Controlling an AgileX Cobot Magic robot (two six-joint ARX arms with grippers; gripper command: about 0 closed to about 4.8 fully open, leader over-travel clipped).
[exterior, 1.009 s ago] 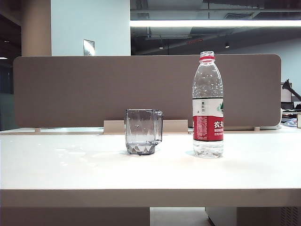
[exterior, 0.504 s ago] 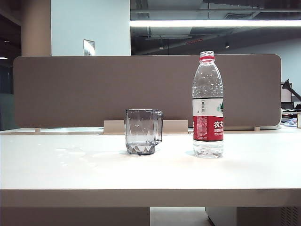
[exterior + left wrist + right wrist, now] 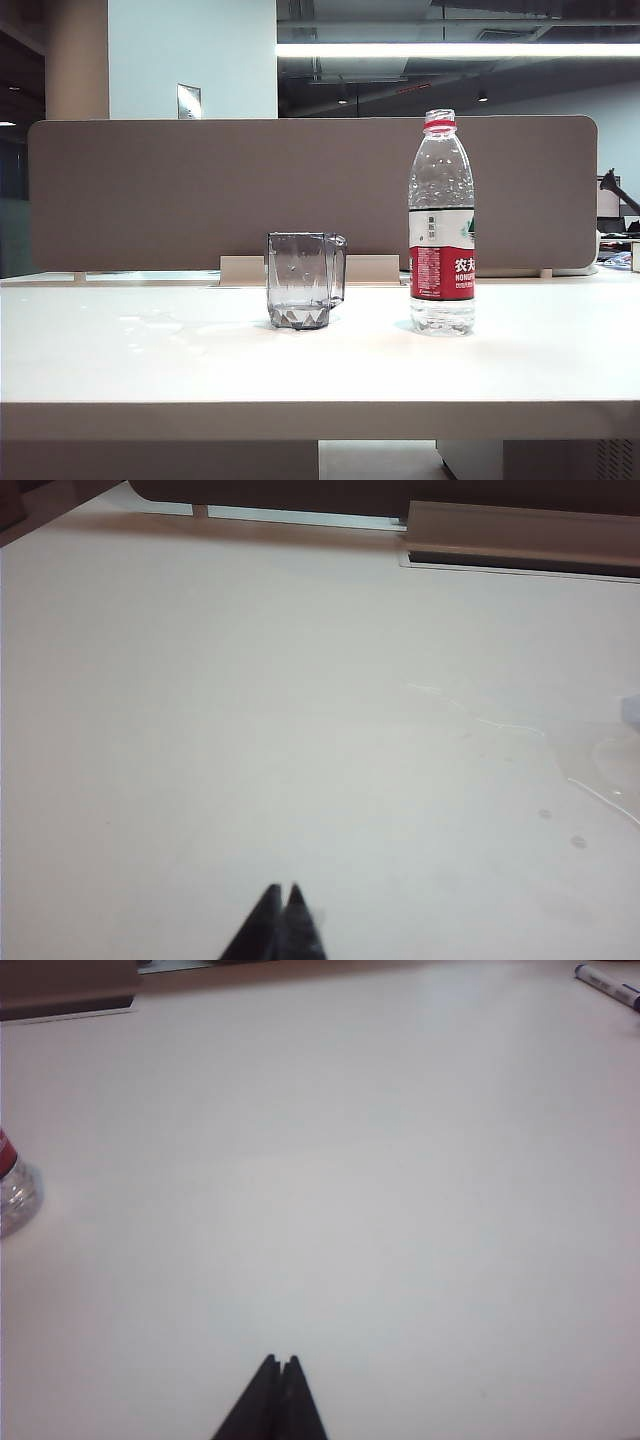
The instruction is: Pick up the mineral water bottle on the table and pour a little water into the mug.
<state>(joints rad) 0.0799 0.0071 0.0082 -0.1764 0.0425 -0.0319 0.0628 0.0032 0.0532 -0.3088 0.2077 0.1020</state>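
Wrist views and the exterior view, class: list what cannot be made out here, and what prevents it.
- Mineral water bottle, right wrist view: cut off by the picture's edge, only its base shows.
- Mug, exterior view: smoky faceted glass hides whether it holds water.
- Left gripper and right gripper, both shut: absent from the exterior view, so their places relative to the mug are unclear.
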